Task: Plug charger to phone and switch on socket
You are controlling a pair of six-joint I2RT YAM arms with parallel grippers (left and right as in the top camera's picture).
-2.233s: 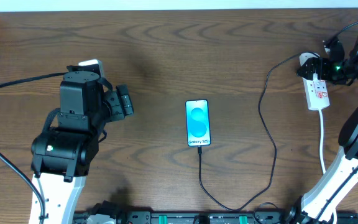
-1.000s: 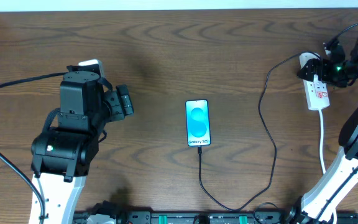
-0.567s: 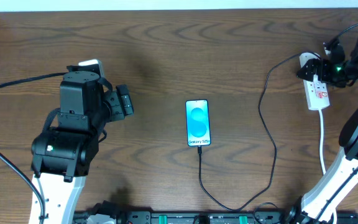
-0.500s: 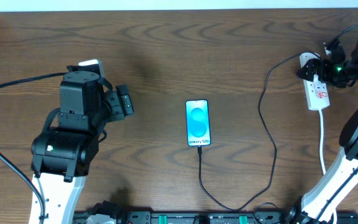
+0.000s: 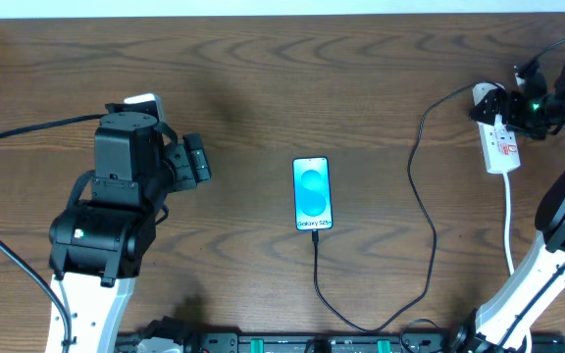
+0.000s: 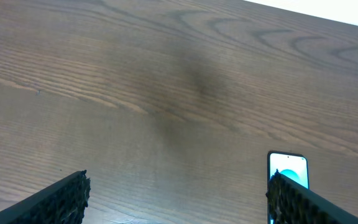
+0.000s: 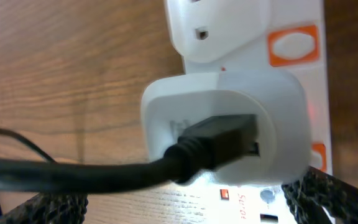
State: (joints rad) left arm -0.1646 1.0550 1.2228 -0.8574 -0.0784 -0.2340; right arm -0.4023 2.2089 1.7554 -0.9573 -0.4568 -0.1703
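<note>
While the phone (image 5: 312, 193) lies face up near the middle of the table (image 5: 263, 78), its lit teal screen upward and its long sides running from far edge to near edge, the charger (image 5: 430, 245) meets its near short edge. From there the thin black cable runs toward the near edge, curves right, and climbs in a loose bend to the far end of the socket (image 5: 503, 147). How deeply the tip sits in the phone cannot be told from above.

That white power strip lies close to the table's right edge, toward the far right corner, and its white lead (image 5: 509, 226) trails back to the near edge. The right gripper (image 5: 496, 106) hovers over the strip's far end with its fingers spread wide. In the right wrist view they stand on either side of a white adapter (image 7: 229, 118) seated in the strip, touching nothing, and the charger's black plug enters that adapter. An orange switch (image 7: 294, 45) shows just beyond it.

The left gripper (image 5: 199, 159) hangs over bare wood toward the left edge, well apart from the phone, fingers parted and empty.
</note>
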